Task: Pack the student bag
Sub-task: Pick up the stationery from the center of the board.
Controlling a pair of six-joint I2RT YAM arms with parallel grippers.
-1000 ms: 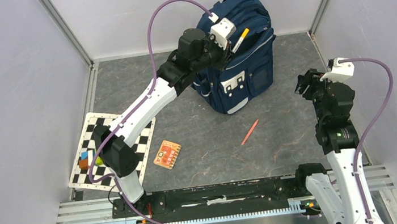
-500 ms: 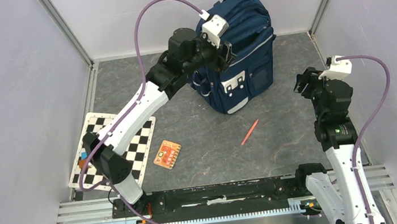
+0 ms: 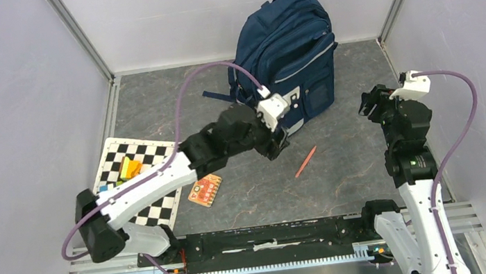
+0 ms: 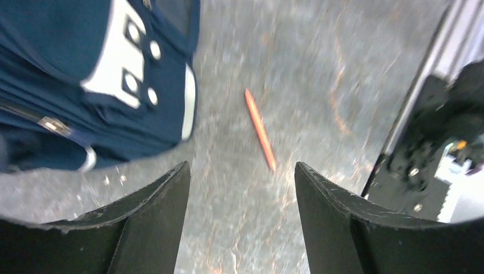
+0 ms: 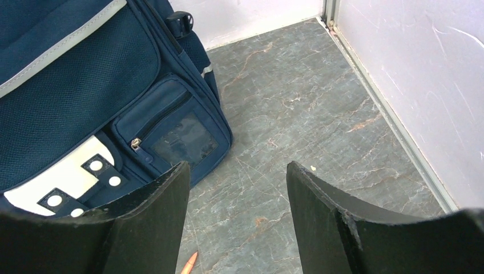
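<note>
The navy student bag (image 3: 292, 43) stands upright at the back of the floor; it also shows in the left wrist view (image 4: 80, 68) and the right wrist view (image 5: 74, 85). My left gripper (image 3: 280, 145) is open and empty, well above the floor just in front of the bag (image 4: 242, 178). A thin orange-red pencil (image 3: 305, 161) lies on the floor just ahead of its fingers (image 4: 259, 130). My right gripper (image 3: 367, 103) is open and empty (image 5: 237, 171), raised to the right of the bag, with the pencil's tip (image 5: 190, 264) below it.
An orange patterned card (image 3: 204, 188) lies on the floor left of the pencil. A checkerboard mat (image 3: 162, 185) with small coloured blocks (image 3: 129, 169) lies at the left. Walls and metal rails close in the floor on three sides.
My left gripper held a yellow-tipped pen at the top of the bag; it has since pulled back and come down a little in front of the bag, empty. The right arm barely moved.
</note>
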